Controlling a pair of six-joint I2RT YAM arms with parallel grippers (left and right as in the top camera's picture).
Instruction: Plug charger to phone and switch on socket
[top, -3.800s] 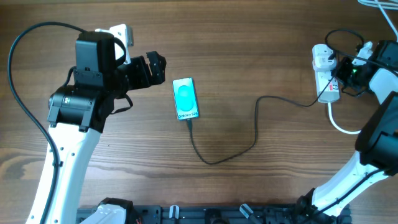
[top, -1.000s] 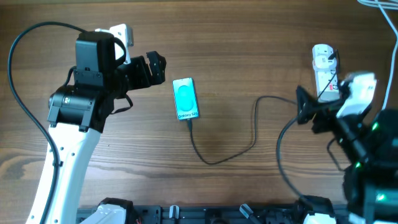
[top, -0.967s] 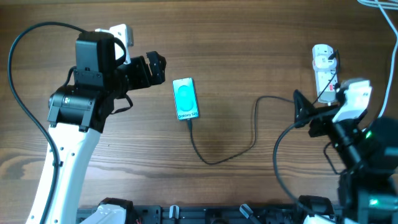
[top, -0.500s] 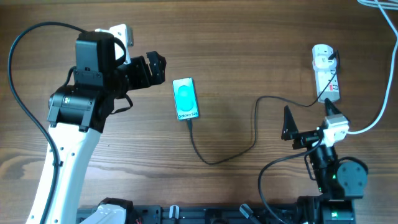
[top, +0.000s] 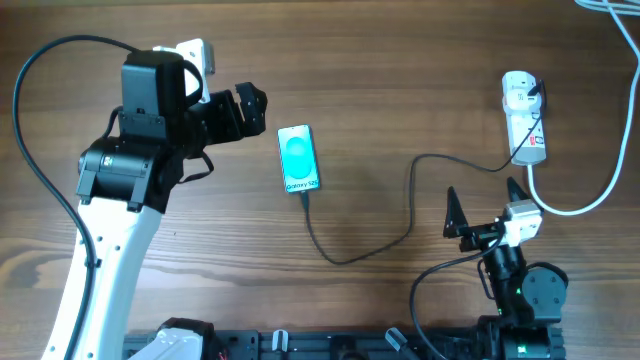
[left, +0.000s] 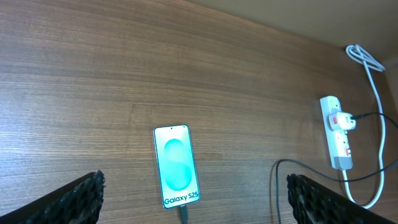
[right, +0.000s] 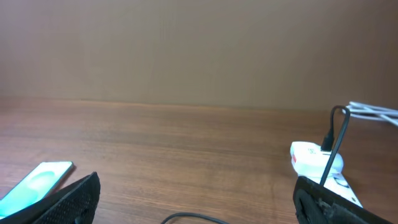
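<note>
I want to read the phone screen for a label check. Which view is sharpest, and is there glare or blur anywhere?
Overhead: evenly lit, sharp, no glare on the phone, but its text is tiny. Left wrist: phone crisp, text readable; only the left fingers in the bottom corners are blurred. Right wrist: low angle, phone cropped at the edge, right fingers soft.

Wooden table, plain tan wall
</note>
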